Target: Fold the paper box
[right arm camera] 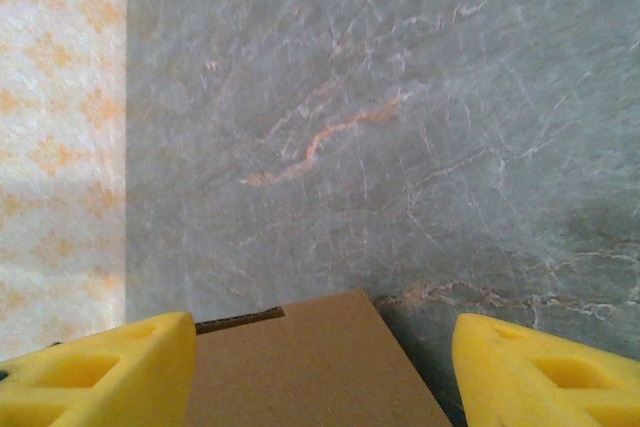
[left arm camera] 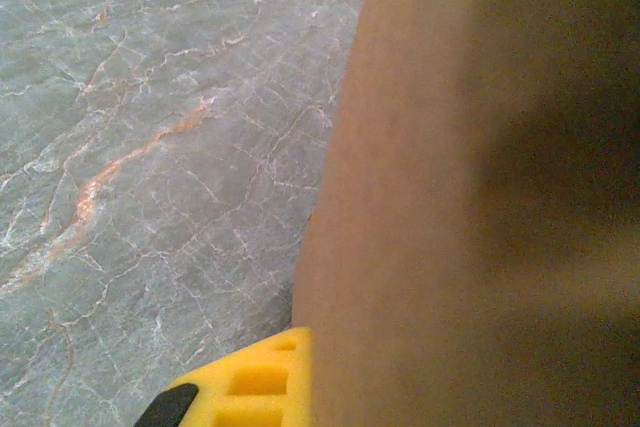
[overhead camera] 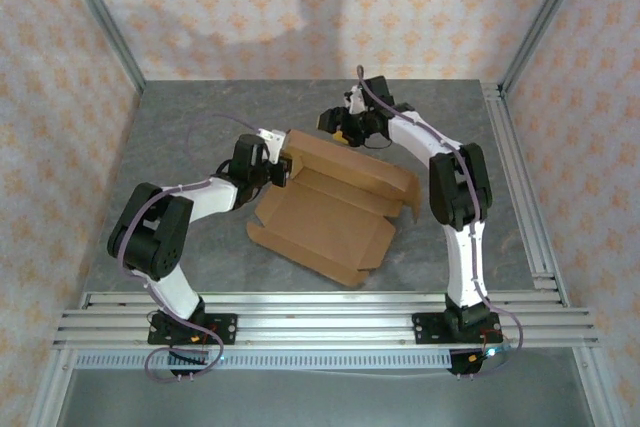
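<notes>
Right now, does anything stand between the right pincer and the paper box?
Nothing visible does. In the right wrist view the right pincer is open, and a corner of the paper box lies between its yellow fingers, with grey table beyond.

Paper box (overhead camera: pixel 335 212) sits mid-desk (overhead camera: pixel 190 137). My left jaws are at the box's far-left corner, right against its edge. My right jaws are at the box's far edge, one each side of a corner there. The box's far panel is raised; the rest lies flat in front of it.
</notes>
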